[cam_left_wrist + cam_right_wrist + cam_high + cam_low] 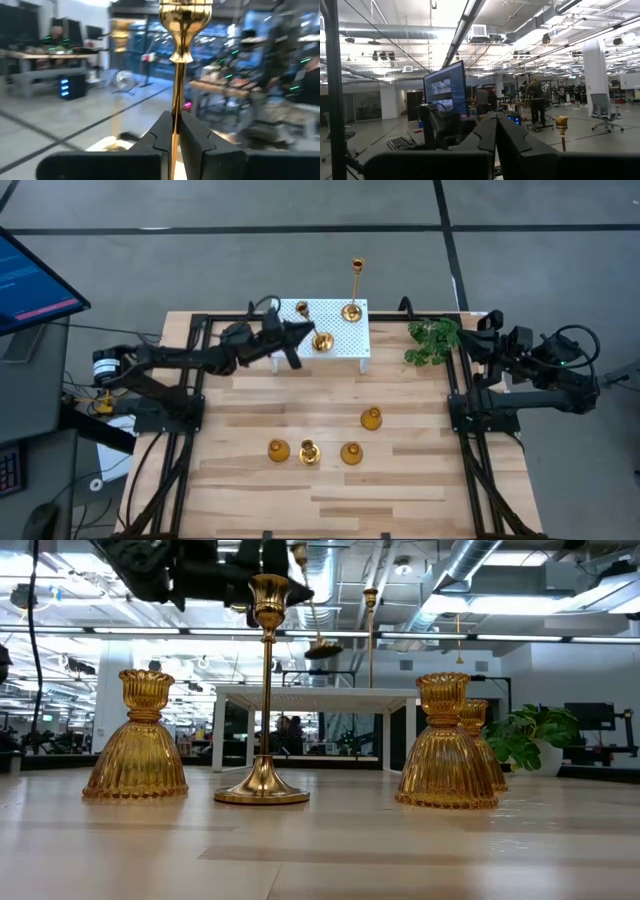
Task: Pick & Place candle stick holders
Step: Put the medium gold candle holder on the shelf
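Note:
My left gripper (306, 331) is over the white perforated stand (340, 345), shut on a slim gold candlestick (320, 340). A taller slim candlestick (353, 308) stands by its round base on the stand's far part. On the table nearer me a third slim stick (308, 452) stands between two short bulbous holders (278, 450) (351, 453). Another bulbous holder (371, 418) stands a little farther back. My right gripper (496, 125) is shut and empty, and its arm (520, 360) waits at the table's right edge. My left gripper pinches the slim candlestick's stem (175, 107) between its two fingers, below the cup (185, 15). The fingers come roughly level from the table's left and lie across the stem. The stick is lifted clear above the stand, cup end up, with its round base (322, 648) hanging below the fingers.
A green plant (432, 340) stands just right of the stand. A monitor (30, 280) is off the table's far left corner. Bare wood lies along the near edge (330, 510) and to the left of the holders.

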### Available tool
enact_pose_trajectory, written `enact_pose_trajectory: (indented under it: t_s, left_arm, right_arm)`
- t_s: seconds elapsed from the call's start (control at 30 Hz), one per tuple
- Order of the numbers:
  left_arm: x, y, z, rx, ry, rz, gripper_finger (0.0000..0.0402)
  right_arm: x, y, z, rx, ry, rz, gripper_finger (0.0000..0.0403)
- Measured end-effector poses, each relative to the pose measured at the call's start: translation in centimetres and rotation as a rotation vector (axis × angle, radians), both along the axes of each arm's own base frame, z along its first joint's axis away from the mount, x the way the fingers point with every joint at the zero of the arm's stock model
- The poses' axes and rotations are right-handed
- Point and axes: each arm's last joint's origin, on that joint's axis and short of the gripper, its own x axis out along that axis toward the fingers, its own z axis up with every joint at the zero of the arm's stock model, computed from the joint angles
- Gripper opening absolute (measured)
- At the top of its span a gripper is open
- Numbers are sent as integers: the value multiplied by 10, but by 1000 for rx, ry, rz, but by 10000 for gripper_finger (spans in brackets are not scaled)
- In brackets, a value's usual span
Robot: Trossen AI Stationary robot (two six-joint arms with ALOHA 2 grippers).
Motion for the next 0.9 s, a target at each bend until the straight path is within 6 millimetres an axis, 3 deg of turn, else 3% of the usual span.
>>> enact_pose_trajectory:
  t_s: [0.2,0.4,0.9]
  left_arm:
    - [-8,39,5,6,17,132,17]
    - [-8,67,2,7,52,155,17]
    - [26,94,-18,-26,181,103,18]
  right_arm:
    - [0,0,0,0,-1,0,0]
    - [0,0,0,4,-4,-6,0]
    - [0,-1,0,20,-7,-21,0]
